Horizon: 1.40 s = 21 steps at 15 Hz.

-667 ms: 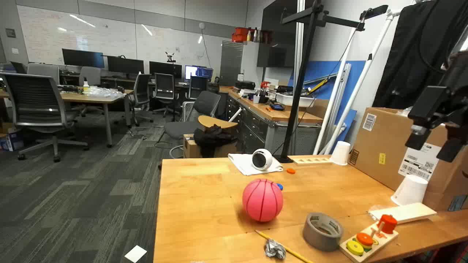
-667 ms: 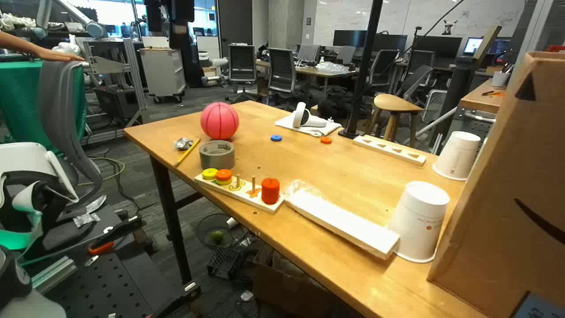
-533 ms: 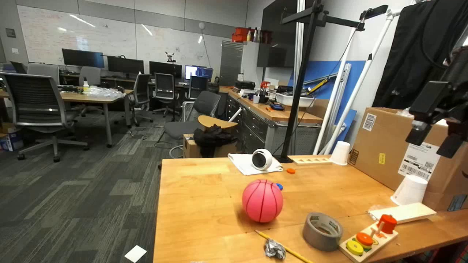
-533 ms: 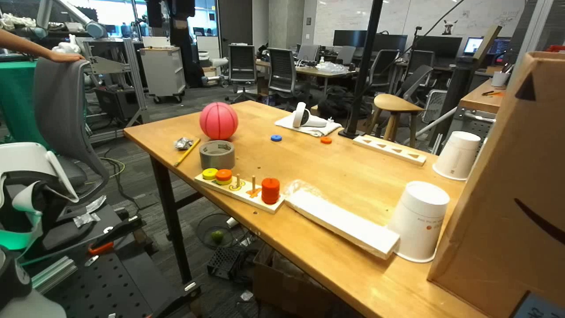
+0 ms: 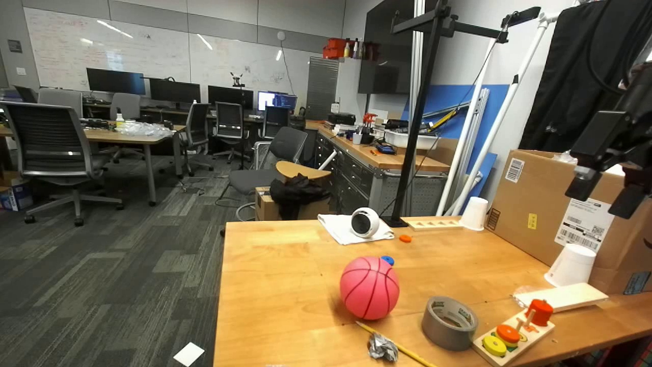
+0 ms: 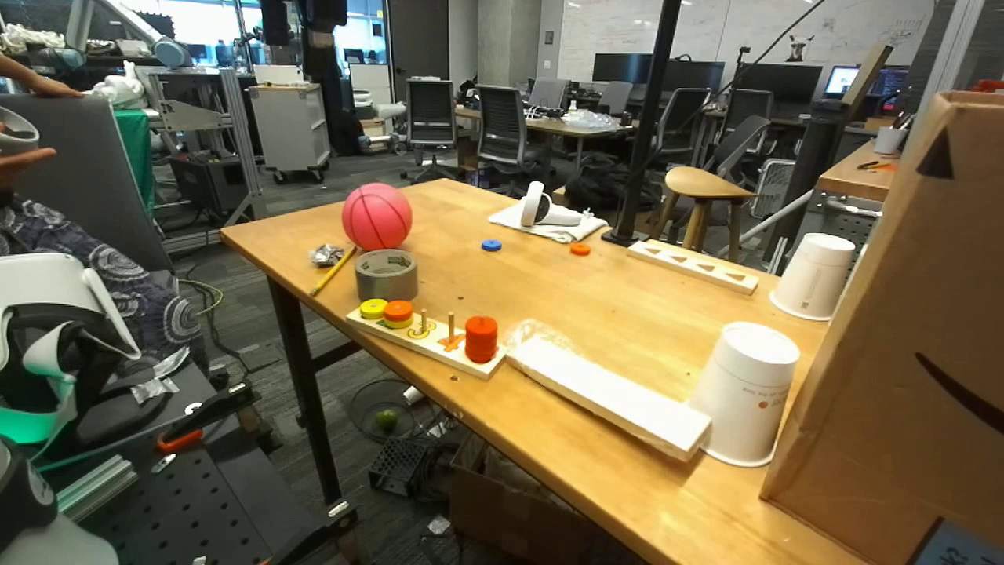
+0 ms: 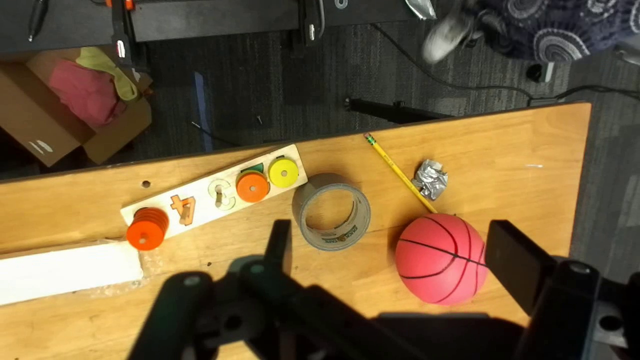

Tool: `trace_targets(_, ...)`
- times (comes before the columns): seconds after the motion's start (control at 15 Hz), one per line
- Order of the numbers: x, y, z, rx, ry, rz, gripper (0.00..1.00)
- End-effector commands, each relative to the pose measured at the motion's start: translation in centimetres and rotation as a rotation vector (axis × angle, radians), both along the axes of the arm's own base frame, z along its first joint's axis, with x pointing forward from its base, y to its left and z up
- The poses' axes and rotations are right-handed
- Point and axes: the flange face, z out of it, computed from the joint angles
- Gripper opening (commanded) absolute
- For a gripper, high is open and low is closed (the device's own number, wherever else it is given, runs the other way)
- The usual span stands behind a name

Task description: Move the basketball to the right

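Observation:
The basketball (image 5: 369,288), reddish-pink with dark seams, rests on the wooden table near the pencil's tip. It also shows in an exterior view (image 6: 377,216) behind the duct tape roll, and in the wrist view (image 7: 442,260). My gripper (image 7: 392,240) is open and empty, its fingers wide apart. In the wrist view the ball appears between the fingers, close to the right one. In an exterior view the gripper (image 5: 604,196) hangs high at the right edge, in front of the cardboard box and well away from the ball.
A duct tape roll (image 5: 449,323), a pencil (image 7: 400,172), crumpled foil (image 7: 430,179) and a peg toy (image 6: 423,337) lie near the ball. Farther along are a white board (image 6: 612,396), white cups (image 6: 745,392) and a cardboard box (image 5: 550,219). A person sits beside the table (image 6: 118,275).
The ball has rolled a little toward the pencil, away from the blue disc; its seams have turned. My gripper has risen slightly. At the side, the chair has turned and a person has come into view.

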Motion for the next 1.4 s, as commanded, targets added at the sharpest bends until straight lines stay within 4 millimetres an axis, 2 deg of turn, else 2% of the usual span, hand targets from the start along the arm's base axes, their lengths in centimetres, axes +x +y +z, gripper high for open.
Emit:
trace_targets(0.0,0.0,0.0,0.1,0.0,0.001,0.0,1.0)
trace_targets(1.0,0.0,0.0,0.1,0.0,0.001,0.0,1.0)
trace_targets(1.13,-0.8,2.2,-0.8,0.004,-0.031,0.05,1.0)
trace_targets(1.33,-2.3,7.4,-2.2,-0.027,-0.077,0.159,1.0)
